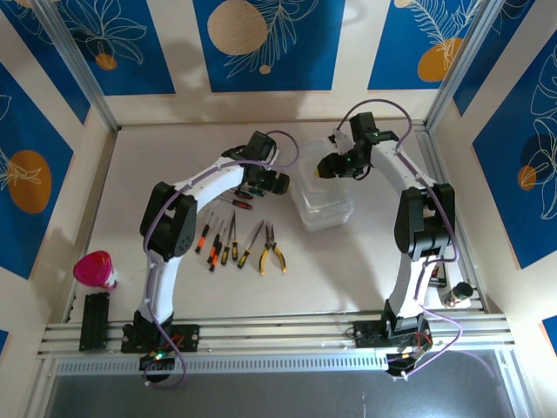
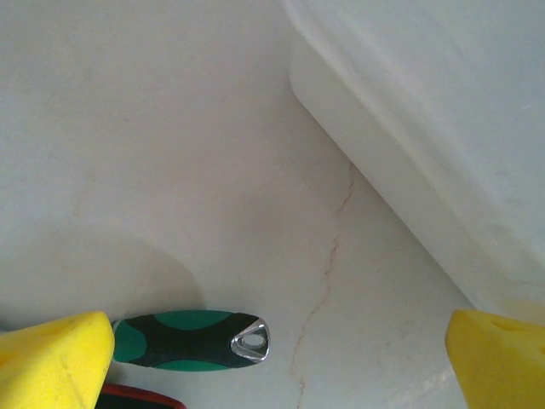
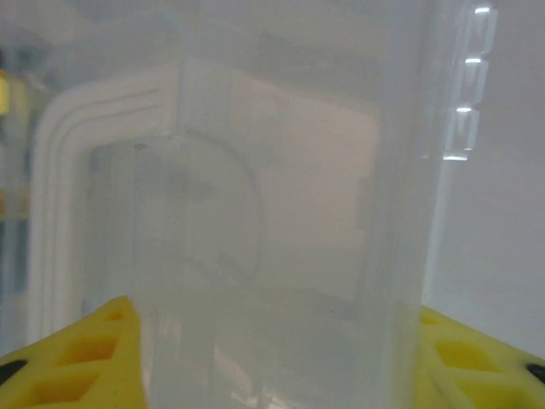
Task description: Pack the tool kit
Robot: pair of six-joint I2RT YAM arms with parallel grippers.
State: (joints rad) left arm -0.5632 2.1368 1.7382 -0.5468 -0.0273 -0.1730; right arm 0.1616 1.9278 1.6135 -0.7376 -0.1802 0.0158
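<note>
Right gripper (image 3: 277, 366) straddles the clear rectangular plastic case (image 3: 281, 213), one yellow finger against each side, pinch unclear; left gripper (image 2: 277, 358) gapes wide over the pale table (image 2: 170, 170), case just upper-right, green-and-black tool handle (image 2: 183, 341) beside one finger.

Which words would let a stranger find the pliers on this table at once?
On the pale table, a row of hand tools lies left of the clear plastic case. The pliers end that row on the right, nearest the case. Only they have two yellow handles spread in a V; their neighbours look like straight single shafts.
</note>
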